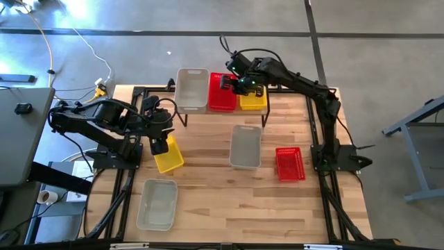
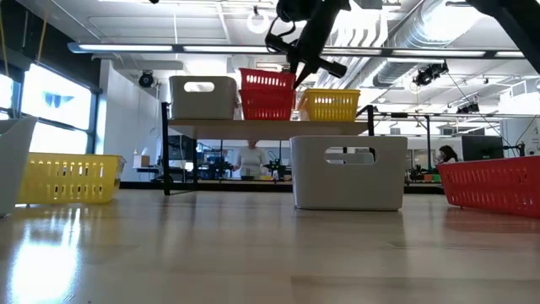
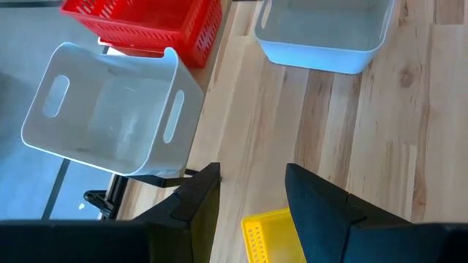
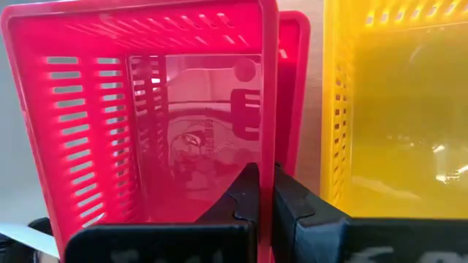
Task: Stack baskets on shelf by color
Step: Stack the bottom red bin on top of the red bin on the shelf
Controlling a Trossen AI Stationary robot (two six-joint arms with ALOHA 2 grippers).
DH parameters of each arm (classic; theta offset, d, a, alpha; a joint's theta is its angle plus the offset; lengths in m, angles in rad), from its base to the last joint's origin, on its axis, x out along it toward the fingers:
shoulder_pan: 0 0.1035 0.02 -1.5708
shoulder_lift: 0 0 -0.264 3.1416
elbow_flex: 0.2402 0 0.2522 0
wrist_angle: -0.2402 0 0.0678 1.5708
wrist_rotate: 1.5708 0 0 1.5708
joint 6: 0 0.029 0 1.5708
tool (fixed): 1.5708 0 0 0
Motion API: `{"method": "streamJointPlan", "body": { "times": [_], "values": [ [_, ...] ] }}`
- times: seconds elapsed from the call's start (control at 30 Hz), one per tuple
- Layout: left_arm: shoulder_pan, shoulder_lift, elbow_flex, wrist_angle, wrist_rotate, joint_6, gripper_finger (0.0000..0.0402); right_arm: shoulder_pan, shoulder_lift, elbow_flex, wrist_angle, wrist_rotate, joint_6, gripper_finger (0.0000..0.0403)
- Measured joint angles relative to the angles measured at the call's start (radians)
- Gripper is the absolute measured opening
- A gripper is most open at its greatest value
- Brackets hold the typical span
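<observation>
The shelf carries a pale grey basket, a red basket and a yellow basket side by side. A second red basket sits over the lower red one, with my right gripper shut on it. My left gripper hangs open above the far end of a yellow basket, which rests on the table at the left and which it does not touch. My right gripper pinches the upper red basket's long side wall, the one next to the yellow basket, with one finger inside the basket and one outside. The fingers slant down from the table's near side. The basket is upright over the lower red basket's rim; I cannot tell whether it rests in it.
On the table stand a pale grey basket in the middle, a red basket to its right and another pale grey basket near the front left. Bare wood lies between them and along the near edge.
</observation>
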Motion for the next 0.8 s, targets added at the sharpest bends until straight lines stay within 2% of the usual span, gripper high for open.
{"method": "streamJointPlan", "body": {
  "times": [0.43, 0.8],
  "values": [
    [0.0, 0.0, 0.0, 0.0, 0.0, 0.0, 0.0145, -0.014, 0.007, 0.0, -0.002, 0.03, -0.056, 0.0006],
    [0.0, 0.0, 0.0, 0.0, 0.0, 0.0, 0.0145, -0.02, 0.007, 0.002, 0.027, 0.039, -0.083, 0.0086]
  ]
}}
